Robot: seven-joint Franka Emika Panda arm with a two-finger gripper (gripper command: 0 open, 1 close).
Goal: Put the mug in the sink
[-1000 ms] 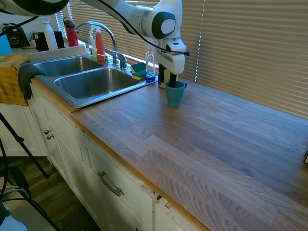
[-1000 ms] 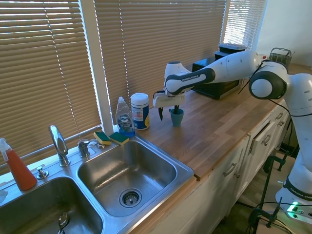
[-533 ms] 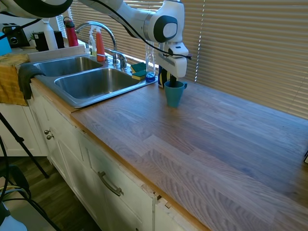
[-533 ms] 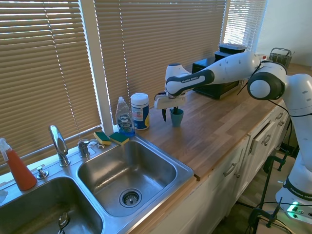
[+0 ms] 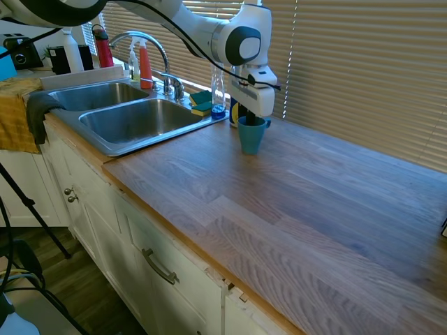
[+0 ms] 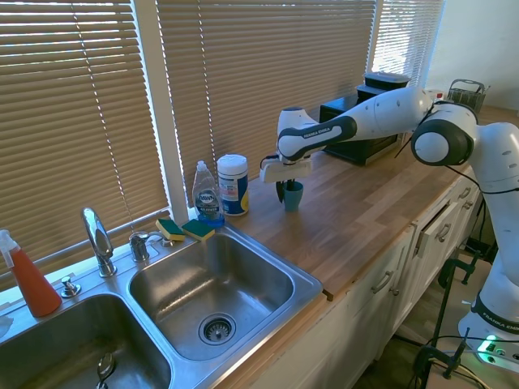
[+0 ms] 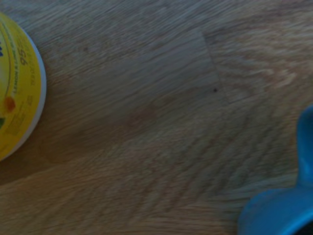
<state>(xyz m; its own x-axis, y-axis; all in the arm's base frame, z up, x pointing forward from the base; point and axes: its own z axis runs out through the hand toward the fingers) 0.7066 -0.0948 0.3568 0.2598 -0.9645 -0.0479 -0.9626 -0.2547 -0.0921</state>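
1. The mug [image 6: 293,195] stands upright on the counter [image 6: 381,203], beyond the sink [image 6: 212,285] on its right-hand side.
2. The gripper [image 6: 285,191] hangs over the mug with one dark finger inside the rim and the other outside it, on the sink's side; whether they press the wall cannot be told.
3. A wipes canister [image 6: 233,185] stands on the counter between sink and mug, just behind the sink's rim.
4. A soap bottle [image 6: 206,196] and two sponges [image 6: 185,229] sit on the sink's back edge.
5. The faucet [image 6: 97,240] rises behind the sink's divider.

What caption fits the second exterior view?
Tool at the teal mug on the wooden counter, right of the sink.
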